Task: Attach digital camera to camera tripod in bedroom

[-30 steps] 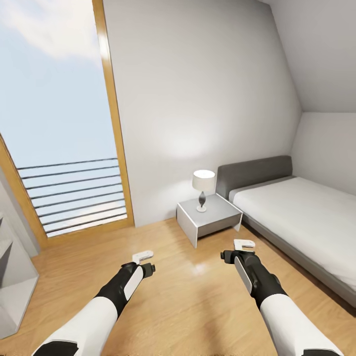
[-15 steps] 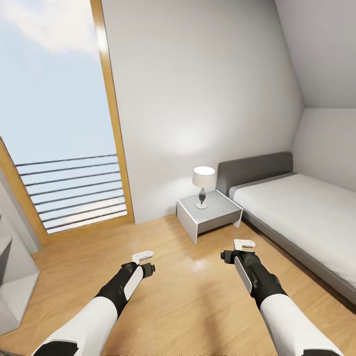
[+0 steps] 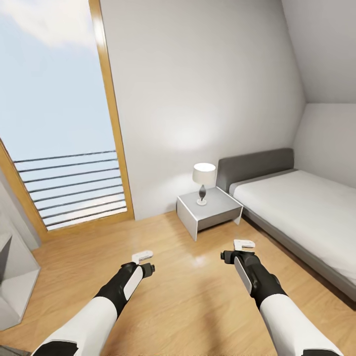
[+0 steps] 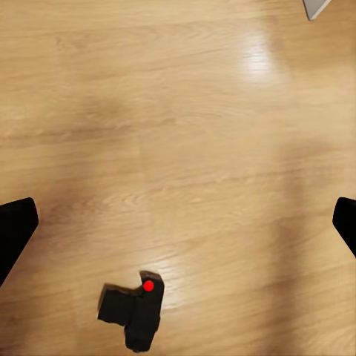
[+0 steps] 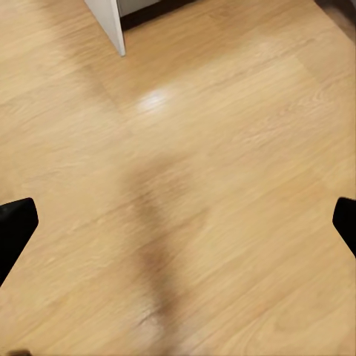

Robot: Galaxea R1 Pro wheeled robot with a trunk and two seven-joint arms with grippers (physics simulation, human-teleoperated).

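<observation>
Looking from the head view, the left tool [image 3: 143, 257] and right tool [image 3: 244, 244] are hovering over the floor [image 3: 198, 296], empty. In the left wrist view the fingers are standing spread, and the digital camera [image 4: 133, 311] is lying at lower centre: probably light, rigid, fragile; grip its boxy sides. In the right wrist view the fingers are also spread.

The light wood plank floor [image 4: 178, 133] spans the view, with a pale glare patch and soft grey shadows across it. A small boxy dark grey-black digital camera [image 4: 133, 315] with a bright red round button on top lies on the floor. Two black fingers [image 4: 15, 233] of the left gripper [image 4: 178, 233] stand at opposite edges, set wide apart with only floor between them, well clear of the camera. A white furniture corner [image 4: 319, 7] shows at one edge.
</observation>
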